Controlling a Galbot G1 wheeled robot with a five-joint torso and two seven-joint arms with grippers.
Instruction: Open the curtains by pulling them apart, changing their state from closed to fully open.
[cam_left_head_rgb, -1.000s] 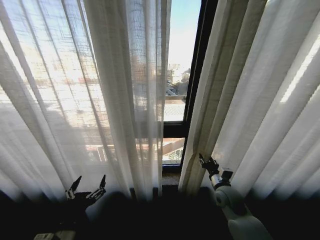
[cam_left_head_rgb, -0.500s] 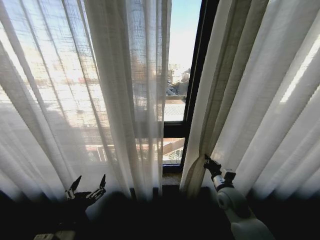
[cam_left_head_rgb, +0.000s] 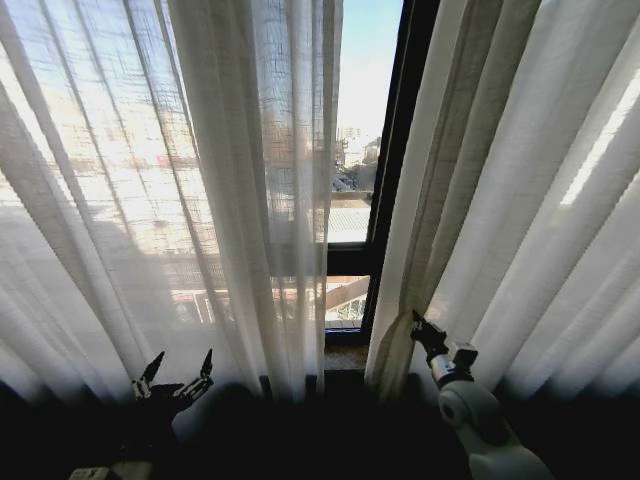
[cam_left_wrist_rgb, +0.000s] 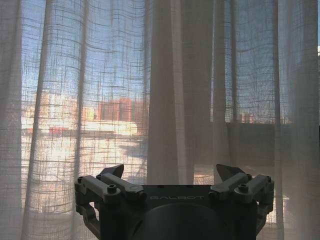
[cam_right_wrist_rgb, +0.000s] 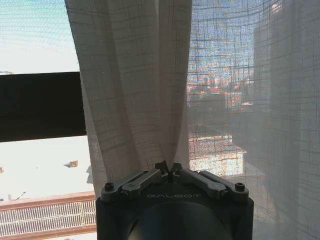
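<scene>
Two sheer white curtains hang before a window, with a gap between them showing the city outside. The left curtain (cam_left_head_rgb: 200, 200) hangs in long pleats. Low in front of it my left gripper (cam_left_head_rgb: 178, 372) stands open, apart from the fabric (cam_left_wrist_rgb: 165, 100). My right gripper (cam_left_head_rgb: 420, 328) is shut on the inner edge of the right curtain (cam_left_head_rgb: 480, 200), low down. In the right wrist view the fingers (cam_right_wrist_rgb: 150, 176) pinch a gathered fold of the right curtain (cam_right_wrist_rgb: 140, 90).
A dark vertical window frame bar (cam_left_head_rgb: 395, 150) runs down the gap, with a horizontal bar (cam_left_head_rgb: 350, 262) crossing it. The sill (cam_left_head_rgb: 340, 355) lies just below the gap. Rooftops and buildings show beyond the glass.
My right gripper has moved rightward, drawing the right curtain's edge with it and widening the gap a little. The left arm has not moved.
</scene>
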